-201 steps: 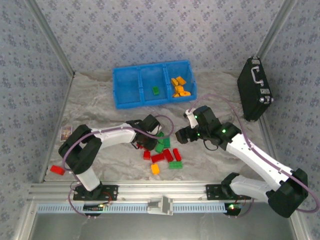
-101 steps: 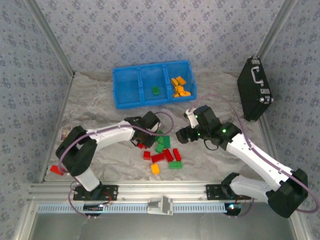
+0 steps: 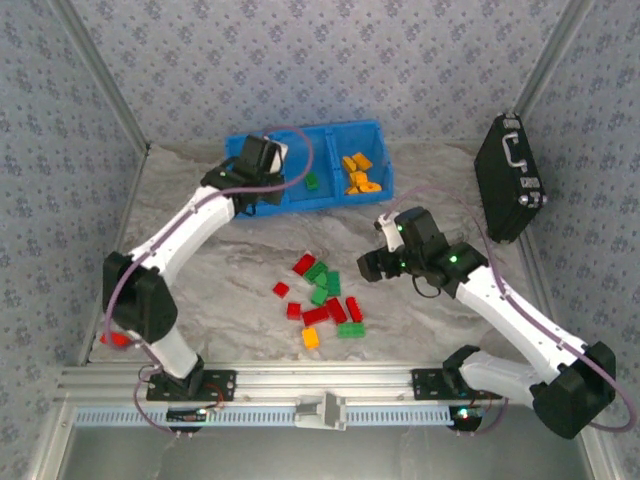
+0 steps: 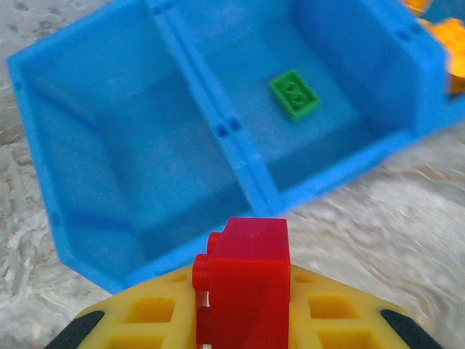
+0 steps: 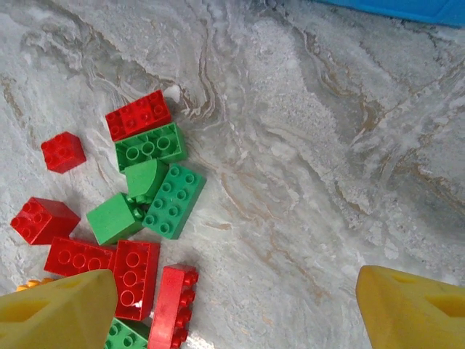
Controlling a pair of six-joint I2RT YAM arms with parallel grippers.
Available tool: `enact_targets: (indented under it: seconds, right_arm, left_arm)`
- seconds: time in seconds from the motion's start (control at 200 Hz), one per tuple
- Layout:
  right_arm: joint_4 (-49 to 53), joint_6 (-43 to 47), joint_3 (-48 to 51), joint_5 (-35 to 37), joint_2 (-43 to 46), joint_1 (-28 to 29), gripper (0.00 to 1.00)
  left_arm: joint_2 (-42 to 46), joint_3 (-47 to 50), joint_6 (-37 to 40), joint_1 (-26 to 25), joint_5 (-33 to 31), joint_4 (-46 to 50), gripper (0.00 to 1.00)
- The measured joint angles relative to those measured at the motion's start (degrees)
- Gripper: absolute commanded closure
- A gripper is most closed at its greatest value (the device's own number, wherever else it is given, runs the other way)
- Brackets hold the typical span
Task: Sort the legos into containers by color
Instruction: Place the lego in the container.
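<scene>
My left gripper [image 3: 252,168] [image 4: 243,302] is shut on a red lego [image 4: 245,273], just short of the near wall of the blue tray [image 3: 300,206] [image 4: 94,251]. Ahead of it the left compartment [image 4: 109,153] is bare. The middle one holds a green lego [image 4: 293,94] [image 3: 312,181], the right one orange legos [image 3: 358,172]. A pile of red and green legos [image 3: 322,298] [image 5: 149,189] lies mid-table, with one orange lego [image 3: 310,338] at its near edge. My right gripper [image 3: 374,264] [image 5: 232,316] hangs open just right of the pile, nothing between its fingers.
A black case with a metal handle [image 3: 510,180] leans against the right wall. One red lego [image 3: 114,339] lies at the left edge, beside the left arm's base. Patterned walls close in the table on three sides.
My left arm has swung from the pile up to the tray, carrying the red lego. The right arm has barely moved.
</scene>
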State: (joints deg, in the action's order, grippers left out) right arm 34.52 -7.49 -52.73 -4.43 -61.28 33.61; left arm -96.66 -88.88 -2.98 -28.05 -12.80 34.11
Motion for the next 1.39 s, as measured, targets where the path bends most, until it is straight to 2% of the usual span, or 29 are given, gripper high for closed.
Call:
enact_targets:
  seconds: [0.245,0.395,0.535,0.71,0.885,1.199,1.394]
  right_arm:
    - [-2.4,-0.1,0.9,-1.6,3.4,-0.1,0.14]
    - [-2.4,-0.3,1.5,-4.2,3.7,-0.1,0.14]
    - [-2.7,-0.5,4.8,-5.5,5.9,2.3,0.13]
    - [-4.5,-4.3,9.4,-4.7,7.1,8.9,0.13]
    - [-6.3,-9.0,13.4,-1.9,7.5,12.8,0.13]
    - [-7.7,-10.1,12.6,0.4,6.6,13.8,0.14]
    - [-8.2,-9.8,11.4,0.3,2.4,13.8,0.17]
  left_arm:
    - [-17.1,-10.6,0.1,6.8,0.0,-1.2,0.77]
    - [-27.3,-16.4,0.0,8.5,0.1,-0.8,0.76]
    - [-31.8,-20.4,0.0,8.7,0.4,1.0,0.71]
    - [-32.8,-23.2,0.0,8.8,0.8,1.9,0.64]
    - [-33.1,-23.2,-0.7,9.0,1.0,1.9,0.57]
    - [-33.2,-20.6,0.2,8.9,2.1,1.4,0.49]
    - [-25.5,-12.4,1.9,8.5,2.3,1.7,0.48]
